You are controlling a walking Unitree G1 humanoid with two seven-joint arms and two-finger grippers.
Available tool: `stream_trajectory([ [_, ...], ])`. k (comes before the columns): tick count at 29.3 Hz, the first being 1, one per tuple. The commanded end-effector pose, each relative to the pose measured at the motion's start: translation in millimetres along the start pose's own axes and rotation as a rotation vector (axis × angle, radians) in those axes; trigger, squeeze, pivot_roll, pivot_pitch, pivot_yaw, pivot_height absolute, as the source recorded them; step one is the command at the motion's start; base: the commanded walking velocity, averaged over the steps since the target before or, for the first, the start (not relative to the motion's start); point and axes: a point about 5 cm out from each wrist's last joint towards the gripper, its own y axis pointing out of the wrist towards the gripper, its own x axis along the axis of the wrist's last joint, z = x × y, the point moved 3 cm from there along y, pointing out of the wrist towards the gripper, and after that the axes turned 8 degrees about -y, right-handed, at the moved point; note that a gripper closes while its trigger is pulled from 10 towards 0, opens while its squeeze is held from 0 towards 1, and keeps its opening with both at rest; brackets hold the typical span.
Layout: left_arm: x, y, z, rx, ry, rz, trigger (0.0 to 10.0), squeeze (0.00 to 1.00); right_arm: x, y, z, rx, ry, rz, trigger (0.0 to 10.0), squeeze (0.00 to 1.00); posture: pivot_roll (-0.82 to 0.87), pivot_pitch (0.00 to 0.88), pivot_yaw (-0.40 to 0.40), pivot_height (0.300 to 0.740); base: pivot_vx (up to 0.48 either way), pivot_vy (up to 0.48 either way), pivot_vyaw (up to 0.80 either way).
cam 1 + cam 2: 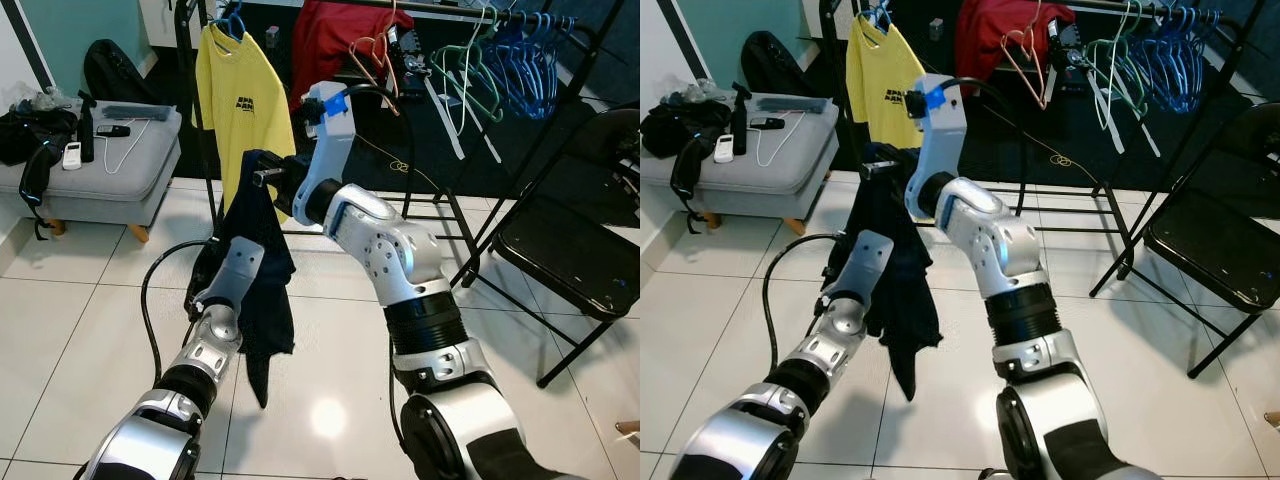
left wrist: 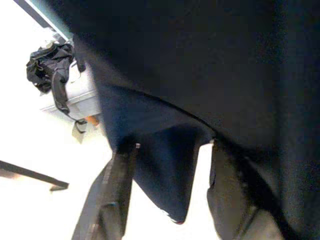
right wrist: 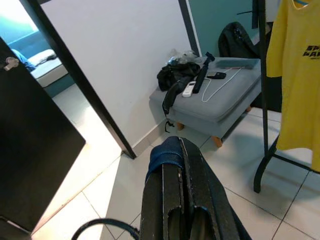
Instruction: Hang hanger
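Note:
A dark navy garment [image 1: 268, 310] hangs in mid-air in front of the clothes rack [image 1: 196, 110]. My right gripper [image 1: 268, 178] holds its top edge, and its fingers [image 3: 175, 190] are shut with a fold of blue cloth pinched at their tips. Whether a hanger sits inside the cloth I cannot tell. Lower down, my left gripper [image 2: 172, 146] is open against the garment, which drapes over and between its fingers [image 2: 117, 195]. On the rack hang a yellow T-shirt [image 1: 245, 105] on a blue hanger, a red garment [image 1: 340, 35] and several empty hangers [image 1: 505, 60].
A grey ottoman [image 1: 110, 165] with a black bag, a remote and a phone stands at the left. At the right is a black folding chair [image 1: 570, 250]. A black cable [image 1: 150, 300] loops beside my left arm. White tiled floor lies below.

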Motion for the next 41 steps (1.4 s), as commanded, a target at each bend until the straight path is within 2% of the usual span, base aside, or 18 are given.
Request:
stream_trajectory([
  [1, -10, -2.8, 2.3, -0.01, -0.019, 0.02, 10.0, 1.0, 7, -2.3, 7.2, 0.038, -0.006, -0.026, 0.0, 0.0, -0.07, 0.149, -0.054, 0.74, 0.0, 0.0, 0.0],
  [8, -11, -1.4, 10.8, -0.003, -0.088, 0.012, 10.0, 1.0, 8, -8.4, 9.5, 0.068, -0.012, -0.022, 0.0, 0.0, -0.07, 0.148, -0.052, 0.74, 0.0, 0.0, 0.0],
  [12, -9, -2.0, 8.3, -0.076, -0.178, -0.011, 10.0, 1.0, 7, -12.1, 13.7, 0.127, -0.017, -0.009, 0.0, 0.0, -0.07, 0.146, -0.057, 0.74, 0.0, 0.0, 0.0],
  [13, -7, -2.4, 6.3, -0.098, -0.187, -0.027, 10.0, 0.59, 5, -13.6, 17.5, 0.166, -0.018, -0.003, 0.0, 0.0, -0.07, 0.146, -0.057, 0.74, 0.0, 0.0, 0.0],
  [15, -5, -2.8, 4.7, -0.117, -0.192, -0.044, 10.0, 0.59, 4, -15.2, 21.8, 0.206, -0.017, 0.003, 0.0, 0.0, -0.07, 0.146, -0.057, 0.74, 0.0, 0.0, 0.0],
  [16, -4, -2.9, 3.0, -0.132, -0.202, -0.045, 10.0, 0.0, 3, -16.7, 24.6, 0.234, -0.023, 0.006, 0.0, 0.0, -0.07, 0.143, -0.057, 0.74, 0.0, 0.0, 0.0],
  [19, -3, -2.7, -0.8, -0.164, -0.232, -0.036, 10.0, 0.0, -1, -21.0, 30.4, 0.299, -0.044, 0.02, 0.0, 0.0, -0.07, 0.14, -0.056, 0.74, 0.0, 0.0, 0.0],
  [22, -3, -2.5, -1.3, -0.169, -0.234, -0.034, 10.0, 0.0, -1, -21.6, 30.8, 0.307, -0.047, 0.023, 0.0, 0.0, -0.07, 0.14, -0.056, 0.74, 0.0, 0.0, 0.0],
  [23, -2, -2.6, -2.3, -0.186, -0.234, -0.036, 9.5, 0.0, -2, -22.2, 30.1, 0.307, -0.049, 0.025, 0.0, 0.0, -0.07, 0.139, -0.056, 0.74, 0.0, 0.0, 0.0],
  [24, -3, -3.2, -3.5, -0.208, -0.24, -0.034, 0.0, 0.0, -3, -22.7, 29.2, 0.304, -0.053, 0.028, 0.0, 0.0, -0.07, 0.139, -0.056, 0.74, 0.0, 0.0, 0.0],
  [31, -6, -4.9, -3.3, -0.247, -0.24, -0.038, 0.0, 0.0, -3, -23.9, 25.6, 0.298, -0.063, 0.032, 0.0, 0.0, -0.07, 0.138, -0.059, 0.74, 0.0, 0.0, 0.0],
  [41, -14, -2.0, 12.6, -0.18, -0.236, -0.013, 0.0, 0.0, -2, -25.6, 20.0, 0.282, -0.068, 0.025, 0.0, 0.0, -0.07, 0.133, -0.058, 0.74, 0.0, 0.0, 0.0],
])
